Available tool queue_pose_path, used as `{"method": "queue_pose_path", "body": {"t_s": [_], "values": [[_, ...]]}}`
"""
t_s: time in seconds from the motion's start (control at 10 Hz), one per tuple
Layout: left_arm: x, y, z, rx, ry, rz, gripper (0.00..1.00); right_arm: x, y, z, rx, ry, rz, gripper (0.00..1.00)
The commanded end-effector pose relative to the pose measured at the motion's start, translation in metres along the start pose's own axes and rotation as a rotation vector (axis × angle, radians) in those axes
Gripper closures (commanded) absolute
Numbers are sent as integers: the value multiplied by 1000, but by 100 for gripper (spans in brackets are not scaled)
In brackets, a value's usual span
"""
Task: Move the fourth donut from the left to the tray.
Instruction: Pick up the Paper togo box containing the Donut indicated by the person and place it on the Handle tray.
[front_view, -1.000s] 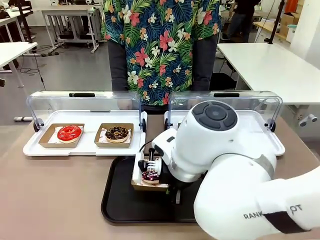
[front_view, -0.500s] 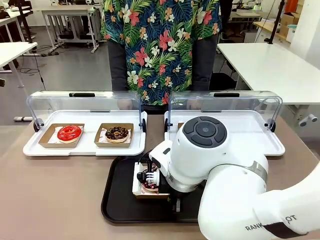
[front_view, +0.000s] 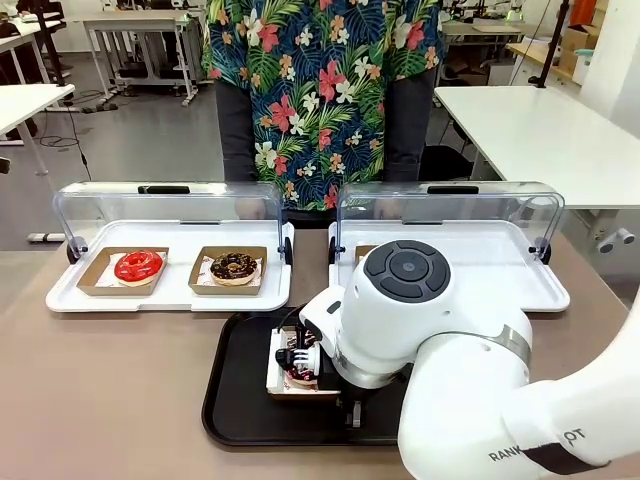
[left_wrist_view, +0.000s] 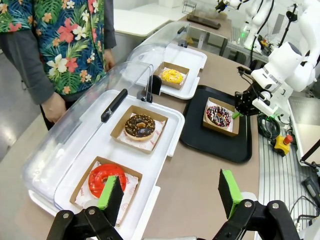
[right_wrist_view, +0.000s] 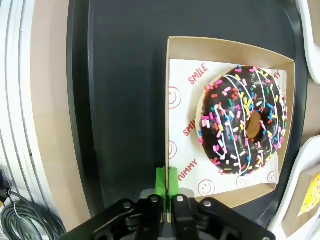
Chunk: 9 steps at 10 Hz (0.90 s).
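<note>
— Right wrist view first: where does the fourth donut (right_wrist_view: 244, 119) sit?

— In its cardboard holder (right_wrist_view: 172, 50), on white printed paper, and the holder rests flat on the tray (right_wrist_view: 120, 75). The glaze is chocolate with white lines and coloured sprinkles.

— And the right gripper (right_wrist_view: 167, 192)?

— Its green pads are pinched together on the holder's near wall, one on each side of the thin cardboard edge. So it is clamped on the holder, not on the donut itself.

— Does the front view agree?

— Yes. The right gripper (front_view: 297, 357) is low over the tray (front_view: 235, 400), at the donut (front_view: 300, 374), with the big white arm covering much of the tray's right part. Behind it stand two white display trays with raised clear lids; the left one (front_view: 170, 296) carries a red donut (front_view: 138, 266) and a crumb-topped chocolate donut (front_view: 235, 266).

— The left gripper (left_wrist_view: 170, 192)?

— Spread wide with nothing between its fingers, up above the table's end. From there, the yellow donut (left_wrist_view: 172, 76) lies in the farther display tray, and a person's hand (left_wrist_view: 53, 106) hangs beside the lids.
</note>
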<state>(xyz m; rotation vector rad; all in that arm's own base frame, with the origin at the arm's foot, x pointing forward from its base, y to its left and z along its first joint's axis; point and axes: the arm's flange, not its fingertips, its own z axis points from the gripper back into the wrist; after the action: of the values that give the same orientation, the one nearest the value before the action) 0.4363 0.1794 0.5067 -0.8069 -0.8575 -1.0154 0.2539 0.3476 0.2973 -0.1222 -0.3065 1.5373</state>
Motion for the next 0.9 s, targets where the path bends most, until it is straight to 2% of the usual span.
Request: {"method": "queue_pose_path", "body": {"t_s": [0.0, 0.1, 0.3, 0.4, 0.6, 0.8], "values": [[1, -2, 0, 0, 11, -7, 0, -66, 45, 3, -32, -3, -25, 41], [1, -2, 0, 0, 11, -7, 0, -66, 44, 10, -28, -15, -31, 0], [1, -2, 0, 0, 11, -7, 0, -70, 39, 29, -9, -17, -63, 0], [1, -2, 0, 0, 11, -7, 0, -72, 36, 41, 31, -29, -70, 20], [1, -2, 0, 0, 11, -7, 0, -75, 34, 59, 35, -35, -72, 0], [1, -2, 0, 0, 11, -7, 0, -75, 32, 69, 34, -32, -77, 0]]}}
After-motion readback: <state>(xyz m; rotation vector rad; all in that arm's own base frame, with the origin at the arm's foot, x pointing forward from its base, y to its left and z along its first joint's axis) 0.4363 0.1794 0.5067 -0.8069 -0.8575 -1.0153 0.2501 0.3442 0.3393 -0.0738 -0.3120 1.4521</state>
